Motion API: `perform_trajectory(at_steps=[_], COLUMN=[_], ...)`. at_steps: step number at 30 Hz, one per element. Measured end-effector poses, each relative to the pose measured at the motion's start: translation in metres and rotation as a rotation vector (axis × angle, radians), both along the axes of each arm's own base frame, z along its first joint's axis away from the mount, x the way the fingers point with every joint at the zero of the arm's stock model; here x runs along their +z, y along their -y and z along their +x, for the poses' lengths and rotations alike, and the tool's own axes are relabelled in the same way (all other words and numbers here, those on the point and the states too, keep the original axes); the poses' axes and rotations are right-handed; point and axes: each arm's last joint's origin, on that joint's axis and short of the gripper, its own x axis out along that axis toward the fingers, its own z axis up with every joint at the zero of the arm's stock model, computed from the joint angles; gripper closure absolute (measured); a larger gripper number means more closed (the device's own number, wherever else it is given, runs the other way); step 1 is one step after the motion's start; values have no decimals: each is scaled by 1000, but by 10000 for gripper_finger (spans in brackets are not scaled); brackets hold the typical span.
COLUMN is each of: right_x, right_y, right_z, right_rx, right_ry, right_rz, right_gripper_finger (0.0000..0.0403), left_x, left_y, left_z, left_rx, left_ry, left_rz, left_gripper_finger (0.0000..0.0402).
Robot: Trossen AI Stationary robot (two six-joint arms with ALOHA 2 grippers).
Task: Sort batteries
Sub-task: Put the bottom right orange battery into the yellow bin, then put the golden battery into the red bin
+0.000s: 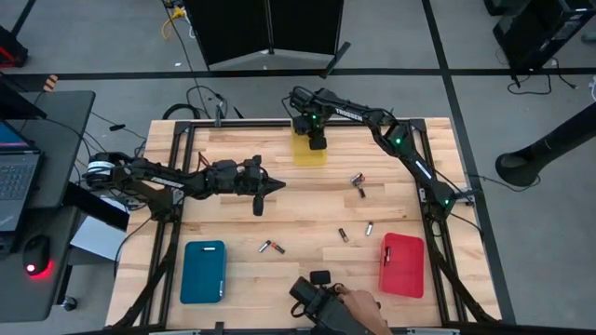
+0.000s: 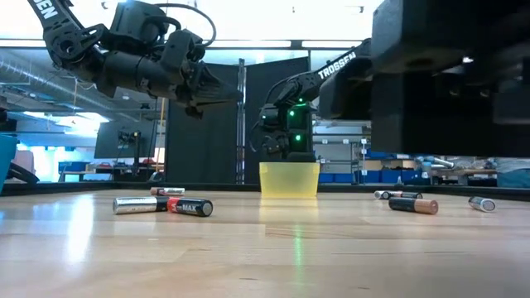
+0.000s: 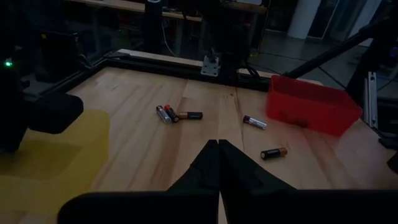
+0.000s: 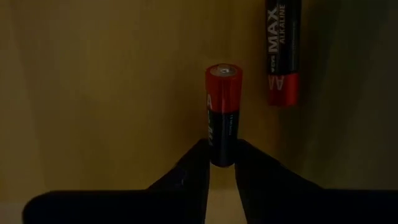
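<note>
My right gripper (image 1: 317, 140) hangs over the yellow tray (image 1: 310, 154) at the table's far edge, shut on a black battery with a red end (image 4: 223, 106). A second black-and-red battery (image 4: 283, 50) lies on the tray floor beside it. My left gripper (image 1: 277, 187) is shut on nothing and hovers above the middle of the table; it shows raised in the low view (image 2: 228, 89). Loose batteries lie on the wood: a pair (image 1: 271, 247), two more (image 1: 343, 234) (image 1: 369, 226), and a small group (image 1: 358, 182). My right gripper (image 4: 222, 157) pinches the battery's black end (image 4: 222, 149) between its two fingertips. The fingers come from above, pointing down into the yellow tray. The battery runs on in line with the fingers, its red end (image 4: 223, 78) farthest from them. Whether that end touches the tray floor cannot be told.
A blue tray (image 1: 203, 271) sits near the table's near left corner and a red tray (image 1: 402, 264) near its near right. A person's hand (image 1: 358, 303) with a dark object is at the near edge. Open wood lies between the trays.
</note>
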Motion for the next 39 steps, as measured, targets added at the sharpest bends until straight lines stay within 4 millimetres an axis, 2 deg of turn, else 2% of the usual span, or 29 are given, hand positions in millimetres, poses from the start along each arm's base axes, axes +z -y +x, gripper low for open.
perform_trajectory(at_steps=[10,15,19,23,26,29,31,33,39], right_x=[6,27,47,83,105,122,128,129,120], right_y=[-4,-7,-20,-36,-49,-58,-62,-64,-75], right_z=[7,15,15,7,1,-1,0,0,1], right_rx=[8,12,30,-49,-125,-97,-62,-43,14], right_ry=[-13,31,30,65,85,167,250,312,459], right_rz=[-63,-94,-96,-80,-47,28,102,177,274], right_gripper_finger=[270,248,245,272,318,372,392,390,396], left_x=[0,0,5,16,19,20,19,18,13], left_y=[0,0,-8,-24,-39,-52,-59,-65,-73], left_z=[0,0,0,-8,-20,-32,-41,-49,-69], left_rx=[-6,-10,-42,-89,-53,-26,-4,24,82], left_ry=[-3,-1,18,29,-12,-56,-106,-146,-275], left_rz=[18,18,-14,-25,-45,-47,-57,-56,-75], left_gripper_finger=[396,396,396,396,396,396,396,396,396])
